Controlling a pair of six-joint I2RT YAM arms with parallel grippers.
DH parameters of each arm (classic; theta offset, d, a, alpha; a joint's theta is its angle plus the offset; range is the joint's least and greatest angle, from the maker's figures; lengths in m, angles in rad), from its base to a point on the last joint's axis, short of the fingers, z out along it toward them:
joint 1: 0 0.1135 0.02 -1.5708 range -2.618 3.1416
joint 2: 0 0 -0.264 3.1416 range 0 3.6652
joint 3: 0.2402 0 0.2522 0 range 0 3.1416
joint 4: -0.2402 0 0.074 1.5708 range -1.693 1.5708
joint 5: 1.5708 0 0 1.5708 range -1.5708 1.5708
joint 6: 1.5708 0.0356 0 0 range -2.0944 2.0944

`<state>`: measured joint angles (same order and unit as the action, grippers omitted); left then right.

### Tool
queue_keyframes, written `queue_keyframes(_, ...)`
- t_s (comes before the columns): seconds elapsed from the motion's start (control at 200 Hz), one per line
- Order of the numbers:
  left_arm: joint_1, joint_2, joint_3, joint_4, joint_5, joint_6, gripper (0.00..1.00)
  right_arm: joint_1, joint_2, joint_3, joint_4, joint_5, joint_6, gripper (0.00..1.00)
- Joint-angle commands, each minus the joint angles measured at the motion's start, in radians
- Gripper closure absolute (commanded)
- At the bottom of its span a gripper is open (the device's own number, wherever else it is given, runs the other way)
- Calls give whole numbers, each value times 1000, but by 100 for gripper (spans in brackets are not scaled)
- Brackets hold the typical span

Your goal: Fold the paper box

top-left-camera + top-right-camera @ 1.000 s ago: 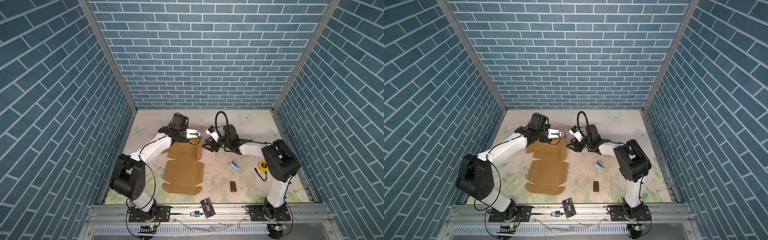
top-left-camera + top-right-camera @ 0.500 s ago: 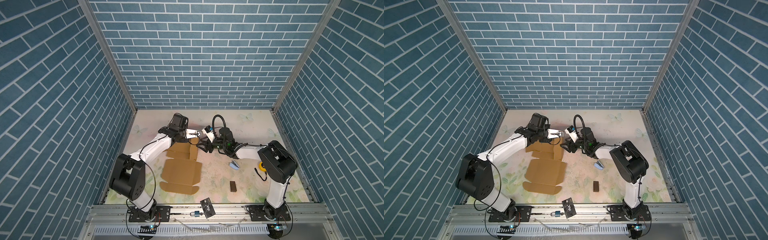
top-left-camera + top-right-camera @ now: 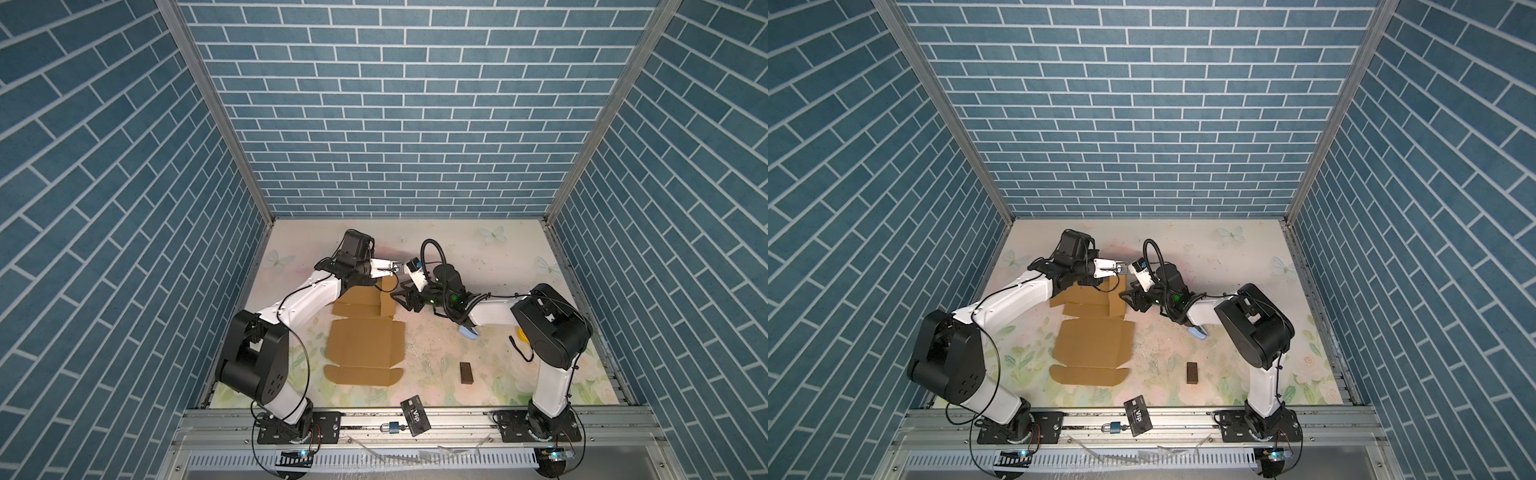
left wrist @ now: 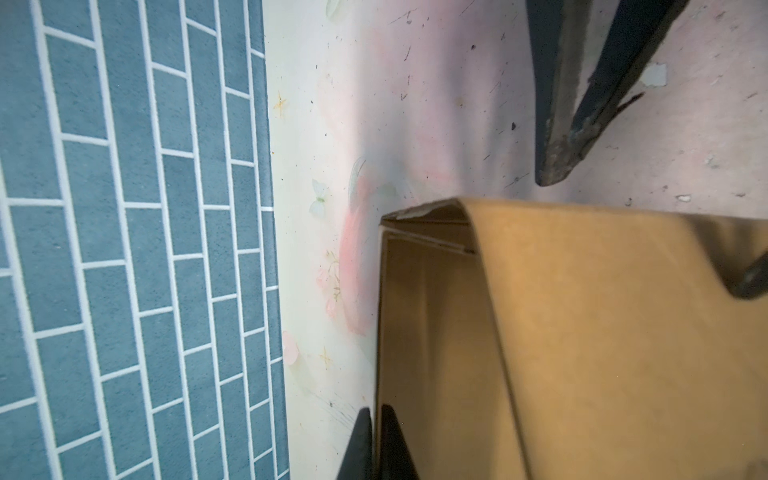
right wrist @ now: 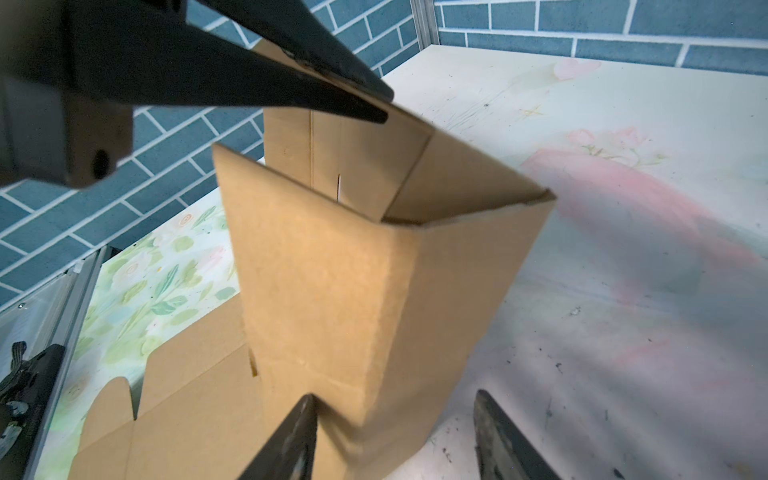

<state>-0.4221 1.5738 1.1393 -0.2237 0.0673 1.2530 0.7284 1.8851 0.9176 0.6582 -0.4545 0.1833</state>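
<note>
Tan paper box lying on the flowery table, far end folded up, left gripper pinching a raised flap tight, right gripper with fingers apart around the raised corner.

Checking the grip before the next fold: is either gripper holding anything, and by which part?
The left gripper is shut on the tan corrugated cardboard paper box, pinching the edge of a raised flap. The right gripper is open, holding nothing.
</note>
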Motion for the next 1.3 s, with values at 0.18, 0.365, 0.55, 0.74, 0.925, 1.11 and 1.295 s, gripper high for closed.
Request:
queue_keyframes(0.18,2,-64,-76,169,-17,-18,92,6,-5,-14,96,57,6,40)
queue_keyframes(0.365,3,-78,-145,231,-32,-36,92,6,18,21,40,99,-39,41)
queue_keyframes(0.55,3,-89,-192,263,-44,-41,92,6,50,26,100,93,-36,41)
queue_keyframes(0.74,3,-115,-223,261,-46,-38,92,15,53,-6,158,67,-39,40)
queue_keyframes(0.925,-1,-128,-250,250,-50,-31,92,25,59,-42,224,84,-15,38)
queue_keyframes(1.11,0,-141,-271,228,-46,-22,92,26,83,-45,286,101,15,37)
queue_keyframes(1.295,-3,-156,-279,199,-41,-8,88,36,122,-43,371,109,51,37)
